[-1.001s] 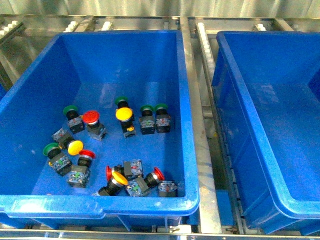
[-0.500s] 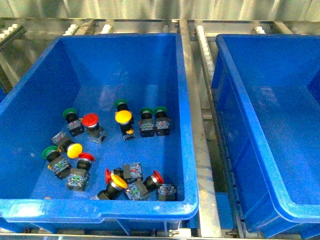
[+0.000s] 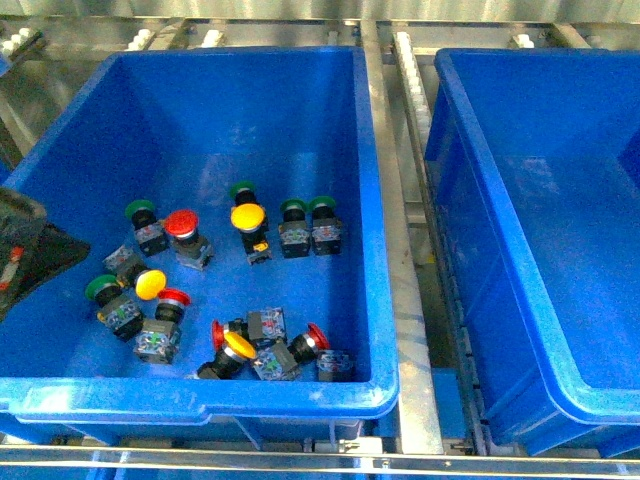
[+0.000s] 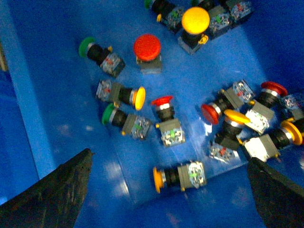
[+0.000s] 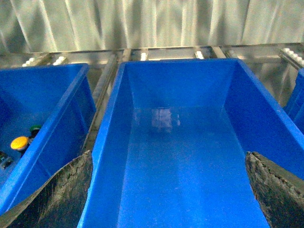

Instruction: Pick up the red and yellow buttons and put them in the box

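Crate (image 3: 60, 170) holding red button (image 3: 181, 222) upright, yellow button (image 3: 151, 284) lying flat, cap rightward

We see the buttons' crate (image 3: 230, 110) as smooth blue plastic, glossy enough to throw pale reflections. Right of the crate, the box (image 3: 570, 200) has the same shine. Between them runs a dull grey metal rail (image 3: 408, 320). Inside the crate, the red and yellow buttons (image 3: 247, 216) have smooth glossy caps. Above the crate, the left pincer (image 4: 168, 159) has dark, rough, matt fingers (image 4: 52, 190).
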Robot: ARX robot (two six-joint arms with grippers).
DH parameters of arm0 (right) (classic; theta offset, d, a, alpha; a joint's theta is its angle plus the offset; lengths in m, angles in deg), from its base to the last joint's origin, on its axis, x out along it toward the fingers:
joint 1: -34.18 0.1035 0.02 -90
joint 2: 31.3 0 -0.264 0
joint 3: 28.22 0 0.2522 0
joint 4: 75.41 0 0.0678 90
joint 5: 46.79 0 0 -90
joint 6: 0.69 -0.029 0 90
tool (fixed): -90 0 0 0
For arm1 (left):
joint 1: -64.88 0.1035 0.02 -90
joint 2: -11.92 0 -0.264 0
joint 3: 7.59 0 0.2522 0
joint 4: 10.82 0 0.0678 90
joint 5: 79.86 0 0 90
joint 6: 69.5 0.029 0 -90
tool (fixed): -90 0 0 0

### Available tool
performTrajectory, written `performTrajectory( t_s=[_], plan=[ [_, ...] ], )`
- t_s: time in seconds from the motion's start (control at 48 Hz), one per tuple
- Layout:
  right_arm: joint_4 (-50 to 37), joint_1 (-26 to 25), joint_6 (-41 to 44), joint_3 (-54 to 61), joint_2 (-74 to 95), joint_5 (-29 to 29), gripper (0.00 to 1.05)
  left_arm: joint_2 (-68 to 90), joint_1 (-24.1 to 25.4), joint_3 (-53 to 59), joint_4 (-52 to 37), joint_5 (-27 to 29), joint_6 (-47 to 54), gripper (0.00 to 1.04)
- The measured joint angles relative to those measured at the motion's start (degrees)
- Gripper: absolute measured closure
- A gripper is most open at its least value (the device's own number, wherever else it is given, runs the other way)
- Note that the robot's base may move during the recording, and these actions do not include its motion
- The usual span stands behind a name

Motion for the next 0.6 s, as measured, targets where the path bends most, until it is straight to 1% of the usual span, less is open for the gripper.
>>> performTrajectory(
  t_s=[0.104,0.354,0.459,0.604],
  plan=[
    [0.0,0.0,-0.02,0.0,0.0,0.0,0.07,4.24,-1.6,-3.43,-0.28,-0.39,-0.09,0.08],
    [0.0,0.0,0.0,0.0,0.0,0.0,0.07,14.23,-5.4,-8.13,-6.21,0.96,0.11,0.08],
    [0.0,0.0,0.0,0.0,0.0,0.0,0.07,19.15,-5.73,-10.49,-8.48,0.98,0.28,0.08],
    [0.0,0.0,0.0,0.0,0.0,0.0,0.07,24.94,-5.7,-15.1,-9.14,-0.28,0.44,0.08]
  ],
)
